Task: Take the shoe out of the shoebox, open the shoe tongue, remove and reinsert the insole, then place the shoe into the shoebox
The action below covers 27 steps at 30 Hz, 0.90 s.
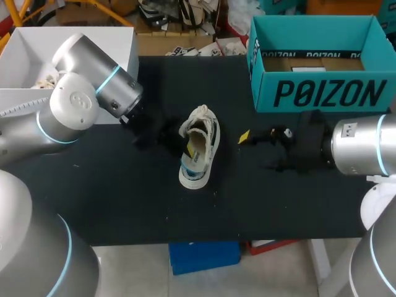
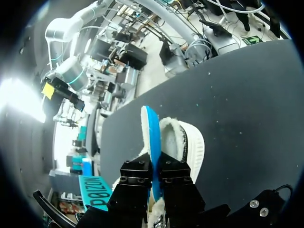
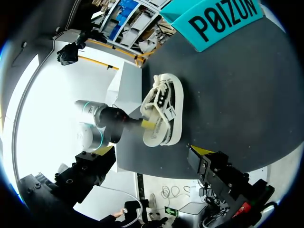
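Observation:
A white sneaker with dark side marks stands upright in the middle of the black table. My left gripper is shut on the edge of a blue insole, which stands on edge and runs ahead into the sneaker. From above, the left gripper sits at the shoe's left side. My right gripper hovers just right of the shoe, open and holding nothing. Seen from the right wrist, its fingers stand wide apart short of the sneaker. The teal shoebox stands open at the back right.
A white open box sits at the back left behind my left arm. The teal shoebox shows beyond the shoe in the right wrist view. Bare black tabletop lies in front of the shoe toward the near edge.

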Available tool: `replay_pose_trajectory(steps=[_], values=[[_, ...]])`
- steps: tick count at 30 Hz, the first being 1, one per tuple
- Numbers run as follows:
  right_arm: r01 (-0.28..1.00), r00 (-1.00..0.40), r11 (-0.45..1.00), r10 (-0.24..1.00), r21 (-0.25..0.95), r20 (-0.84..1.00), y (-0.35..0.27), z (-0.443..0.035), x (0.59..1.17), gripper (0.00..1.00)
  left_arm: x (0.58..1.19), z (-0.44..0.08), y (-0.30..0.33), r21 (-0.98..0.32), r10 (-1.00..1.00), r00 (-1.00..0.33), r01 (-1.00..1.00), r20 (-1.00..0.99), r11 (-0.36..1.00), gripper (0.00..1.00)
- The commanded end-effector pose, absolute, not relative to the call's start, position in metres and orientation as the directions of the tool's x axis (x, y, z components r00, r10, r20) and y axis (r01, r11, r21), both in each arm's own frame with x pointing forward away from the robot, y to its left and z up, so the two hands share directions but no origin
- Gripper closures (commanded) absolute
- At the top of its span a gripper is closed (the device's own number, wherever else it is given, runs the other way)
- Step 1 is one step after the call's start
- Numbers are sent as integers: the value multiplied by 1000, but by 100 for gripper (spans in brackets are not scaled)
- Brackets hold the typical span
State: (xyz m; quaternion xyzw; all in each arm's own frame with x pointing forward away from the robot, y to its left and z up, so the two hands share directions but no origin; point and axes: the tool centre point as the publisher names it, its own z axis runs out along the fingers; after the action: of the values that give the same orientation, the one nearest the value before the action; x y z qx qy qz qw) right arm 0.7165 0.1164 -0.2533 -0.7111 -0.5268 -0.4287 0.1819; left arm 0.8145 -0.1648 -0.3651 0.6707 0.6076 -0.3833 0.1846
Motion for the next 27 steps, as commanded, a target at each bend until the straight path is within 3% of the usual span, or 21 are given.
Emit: replay_pose_trajectory(steps=[1, 16, 17, 19, 20, 22, 27], values=[[905, 78, -379, 594, 193, 800, 117, -253, 716, 0, 822, -367, -169, -222, 697, -25, 956, -717, -194, 100], [905, 78, -379, 594, 193, 800, 117, -253, 716, 0, 834, -375, -171, -244, 749, -46, 957, -661, -157, 100], [905, 78, -379, 594, 193, 800, 117, -253, 716, 0, 832, -374, -170, -244, 749, -47, 957, -661, -156, 98], [905, 78, -379, 594, 193, 800, 117, -253, 716, 0, 829, -369, -170, -241, 744, -44, 957, -667, -159, 71], [905, 78, -379, 594, 193, 800, 117, -253, 716, 0, 826, -367, -170, -238, 741, -42, 958, -670, -162, 65], [905, 78, -379, 594, 193, 800, 117, -253, 716, 0, 822, -362, -169, -241, 730, -43, 956, -682, -170, 61], [905, 78, -379, 594, 193, 800, 117, -253, 716, 0, 811, -353, -165, -237, 714, -34, 954, -699, -187, 61]])
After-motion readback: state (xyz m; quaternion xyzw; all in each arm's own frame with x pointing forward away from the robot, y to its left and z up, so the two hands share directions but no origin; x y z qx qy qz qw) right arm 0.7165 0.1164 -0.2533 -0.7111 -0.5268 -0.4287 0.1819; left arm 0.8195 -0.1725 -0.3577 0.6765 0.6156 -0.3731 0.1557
